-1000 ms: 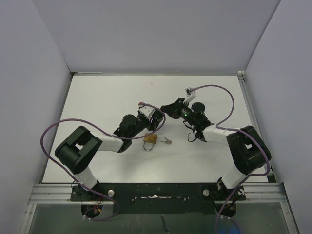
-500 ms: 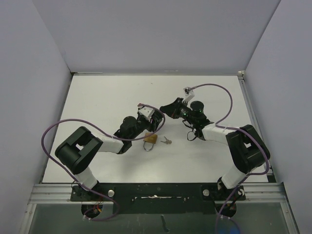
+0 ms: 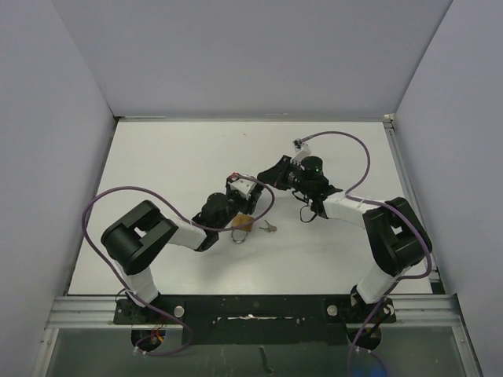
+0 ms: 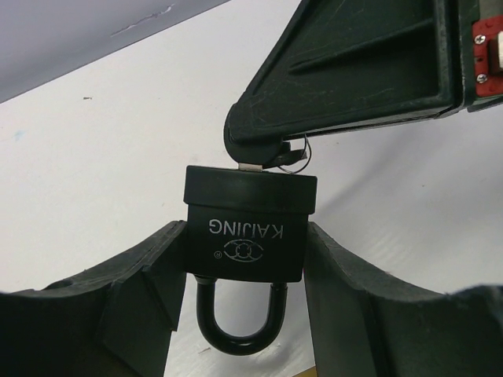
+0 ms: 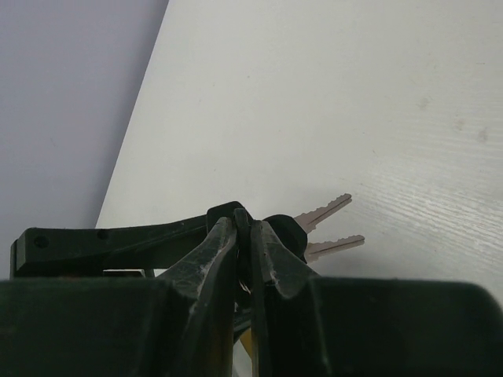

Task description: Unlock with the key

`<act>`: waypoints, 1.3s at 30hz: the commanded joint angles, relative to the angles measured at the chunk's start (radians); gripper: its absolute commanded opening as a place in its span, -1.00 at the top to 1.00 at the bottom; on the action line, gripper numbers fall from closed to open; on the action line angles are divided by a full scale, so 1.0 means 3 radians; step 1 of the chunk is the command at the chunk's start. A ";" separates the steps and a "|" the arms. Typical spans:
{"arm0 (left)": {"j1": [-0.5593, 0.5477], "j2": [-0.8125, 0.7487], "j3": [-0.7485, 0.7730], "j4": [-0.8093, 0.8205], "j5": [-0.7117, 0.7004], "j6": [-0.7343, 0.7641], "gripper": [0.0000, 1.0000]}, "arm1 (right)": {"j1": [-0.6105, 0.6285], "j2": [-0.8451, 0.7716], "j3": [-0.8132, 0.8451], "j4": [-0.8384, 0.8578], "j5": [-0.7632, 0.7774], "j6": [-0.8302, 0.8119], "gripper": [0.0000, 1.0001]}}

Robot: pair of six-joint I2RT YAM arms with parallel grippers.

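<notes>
The left gripper clamps a black padlock by its sides, low in the middle of its wrist view (shackle toward the camera). Just above it, the right gripper pinches a key set against the padlock's far end.

Your padlock was black with white lettering; the keys were silver; the table was white; the cables were purple.
</notes>
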 commanded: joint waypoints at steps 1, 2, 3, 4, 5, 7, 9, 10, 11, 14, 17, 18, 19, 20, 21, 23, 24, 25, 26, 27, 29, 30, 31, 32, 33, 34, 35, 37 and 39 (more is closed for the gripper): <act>0.0041 -0.0087 0.0548 0.1459 -0.0584 0.0173 1.00 | 0.0284 0.0061 -0.0007 -0.1077 -0.0643 0.0196 1.00; 0.0033 -0.0080 0.0548 0.1455 -0.0627 0.0193 1.00 | 0.0295 0.0064 0.0015 -0.1143 -0.0606 0.0211 1.00; 0.0018 -0.0063 0.0589 0.1454 -0.0665 0.0232 1.00 | 0.0301 0.0064 0.0041 -0.1209 -0.0562 0.0231 1.00; 0.0004 -0.0052 0.0628 0.1454 -0.0701 0.0272 1.00 | 0.0304 0.0064 0.0062 -0.1258 -0.0542 0.0258 1.00; -0.0015 -0.0042 0.0657 0.1454 -0.0724 0.0300 1.00 | 0.0307 0.0069 0.0074 -0.1283 -0.0531 0.0277 1.00; -0.0046 -0.0014 0.0690 0.1454 -0.0767 0.0334 1.00 | 0.0313 0.0088 0.0113 -0.1366 -0.0499 0.0324 1.00; -0.0089 0.0023 0.0730 0.1454 -0.0822 0.0407 1.00 | 0.0321 0.0110 0.0157 -0.1434 -0.0479 0.0359 1.00; -0.0111 0.0042 0.0751 0.1454 -0.0851 0.0458 1.00 | 0.0328 0.0119 0.0173 -0.1453 -0.0469 0.0373 1.00; -0.0131 0.0059 0.0771 0.1454 -0.0882 0.0501 1.00 | 0.0336 0.0130 0.0190 -0.1493 -0.0452 0.0394 1.00; -0.0190 0.0107 0.0825 0.1459 -0.0981 0.0614 1.00 | 0.0345 0.0151 0.0215 -0.1547 -0.0416 0.0447 1.00; -0.0217 0.0140 0.0862 0.1459 -0.1056 0.0682 1.00 | 0.0348 0.0179 0.0246 -0.1600 -0.0396 0.0500 1.00; -0.0224 0.0153 0.0869 0.1459 -0.1075 0.0688 1.00 | 0.0349 0.0189 0.0266 -0.1625 -0.0398 0.0510 1.00; -0.0227 0.0158 0.0870 0.1459 -0.1088 0.0692 1.00 | 0.0348 0.0200 0.0286 -0.1649 -0.0396 0.0515 1.00; -0.0230 0.0164 0.0873 0.1459 -0.1098 0.0693 1.00 | 0.0349 0.0206 0.0296 -0.1661 -0.0395 0.0524 1.00; -0.0230 0.0170 0.0879 0.1459 -0.1106 0.0695 1.00 | 0.0347 0.0213 0.0298 -0.1665 -0.0393 0.0545 1.00; -0.0238 0.0177 0.0888 0.1464 -0.1108 0.0706 1.00 | 0.0350 0.0229 0.0311 -0.1655 -0.0402 0.0562 1.00; -0.0240 0.0181 0.0891 0.1463 -0.1111 0.0708 1.00 | 0.0350 0.0229 0.0313 -0.1658 -0.0402 0.0558 1.00; -0.0240 0.0181 0.0896 0.1462 -0.1111 0.0708 1.00 | 0.0349 0.0233 0.0313 -0.1657 -0.0399 0.0558 1.00; -0.0240 0.0186 0.0900 0.1464 -0.1113 0.0708 1.00 | 0.0346 0.0234 0.0313 -0.1652 -0.0403 0.0555 1.00; -0.0240 0.0185 0.0900 0.1464 -0.1116 0.0713 1.00 | 0.0350 0.0235 0.0313 -0.1650 -0.0406 0.0554 1.00; -0.0240 0.0184 0.0902 0.1464 -0.1116 0.0718 1.00 | 0.0350 0.0234 0.0310 -0.1649 -0.0412 0.0548 1.00; -0.0240 0.0185 0.0902 0.1460 -0.1116 0.0719 1.00 | 0.0349 0.0235 0.0308 -0.1641 -0.0413 0.0551 1.00; -0.0240 0.0183 0.0905 0.1461 -0.1123 0.0713 1.00 | 0.0346 0.0232 0.0311 -0.1634 -0.0419 0.0553 1.00; -0.0240 0.0181 0.0899 0.1464 -0.1124 0.0710 1.00 | 0.0350 0.0234 0.0313 -0.1630 -0.0424 0.0550 1.00; -0.0240 0.0177 0.0900 0.1460 -0.1122 0.0709 1.00 | 0.0350 0.0235 0.0313 -0.1628 -0.0430 0.0549 1.00; -0.0240 0.0171 0.0895 0.1459 -0.1122 0.0706 1.00 | 0.0350 0.0235 0.0317 -0.1628 -0.0429 0.0543 1.00; -0.0240 0.0168 0.0887 0.1464 -0.1125 0.0708 1.00 | 0.0349 0.0235 0.0318 -0.1627 -0.0430 0.0543 1.00; -0.0240 0.0157 0.0878 0.1464 -0.1131 0.0710 1.00 | 0.0347 0.0231 0.0318 -0.1627 -0.0433 0.0543 1.00; -0.0240 0.0152 0.0871 0.1464 -0.1136 0.0722 1.00 | 0.0345 0.0235 0.0323 -0.1623 -0.0435 0.0542 1.00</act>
